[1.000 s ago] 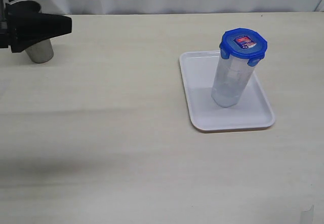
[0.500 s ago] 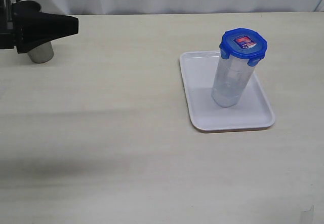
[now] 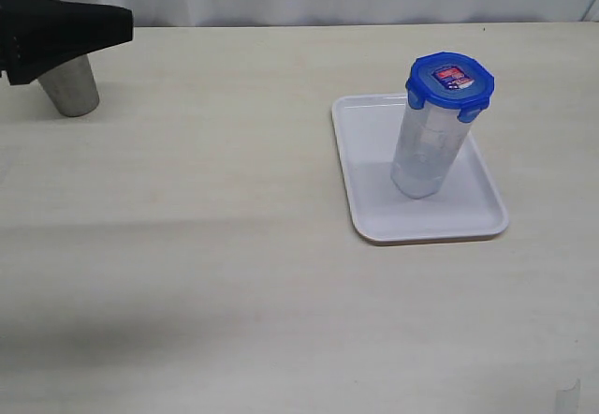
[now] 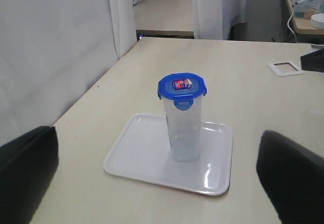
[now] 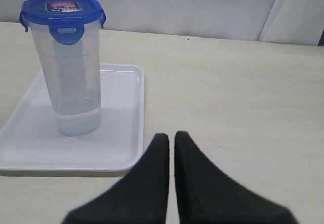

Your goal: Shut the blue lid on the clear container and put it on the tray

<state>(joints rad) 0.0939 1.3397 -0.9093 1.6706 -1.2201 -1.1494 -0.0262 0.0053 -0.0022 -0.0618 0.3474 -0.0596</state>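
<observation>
Right gripper: jaws clenched tip to tip, nothing between them. It sits well above the table, back from the tray.

Left gripper: jaws spread wide and empty, well apart from the tray and facing it. In the exterior view it hangs at the far left above a grey steel cup.

The clear container stands upright on the tray, roughly central and clear of the rim. The blue lid is seated on it, sticker up. The tabs that show look folded down.

Judgement: the task reads as complete, with only clearing the arms left. Each arm should back straight off without sweeping past the tall container. The left should also avoid the cup.

Surface: pale wood-grain tabletop, matte. Room: white drapes behind the table, with another desk beyond a gap.
</observation>
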